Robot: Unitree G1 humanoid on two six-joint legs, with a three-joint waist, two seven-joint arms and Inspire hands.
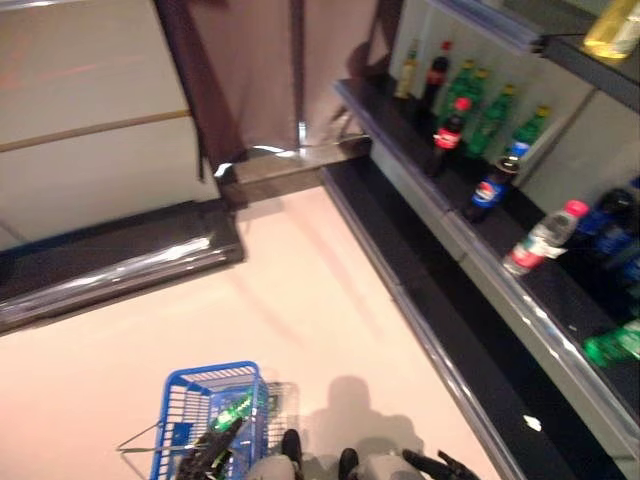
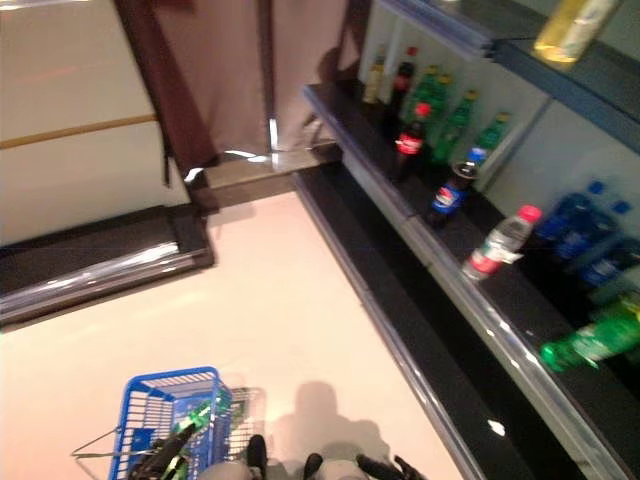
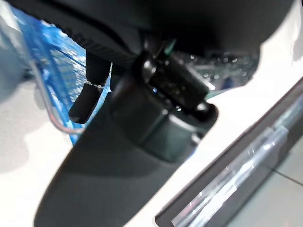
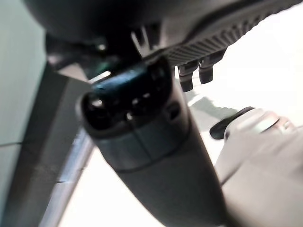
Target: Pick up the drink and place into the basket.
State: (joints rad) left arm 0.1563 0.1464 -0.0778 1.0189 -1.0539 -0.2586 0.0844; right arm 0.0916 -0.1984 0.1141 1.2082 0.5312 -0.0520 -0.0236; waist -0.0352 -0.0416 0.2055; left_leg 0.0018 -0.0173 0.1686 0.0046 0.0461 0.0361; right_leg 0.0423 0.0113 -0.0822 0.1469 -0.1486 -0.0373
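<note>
One basket (image 1: 190,405), hands blurred.

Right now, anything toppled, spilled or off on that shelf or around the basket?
One bottle lies on its side on the lower shelf while the others stand upright: a green bottle nearer the robot. No spill is visible. The blue basket sits upright on the floor with something green inside.

Far right: dark shelf (image 1: 440,215) running near to far. On it, upright cola bottles (image 1: 449,137), green bottles (image 1: 490,118) behind, clear red-capped bottle (image 1: 542,238) standing upright, blue bottles (image 1: 612,228) nearer. Far left: dark low ledge (image 1: 110,265). Pale floor (image 1: 300,300) between.
</note>
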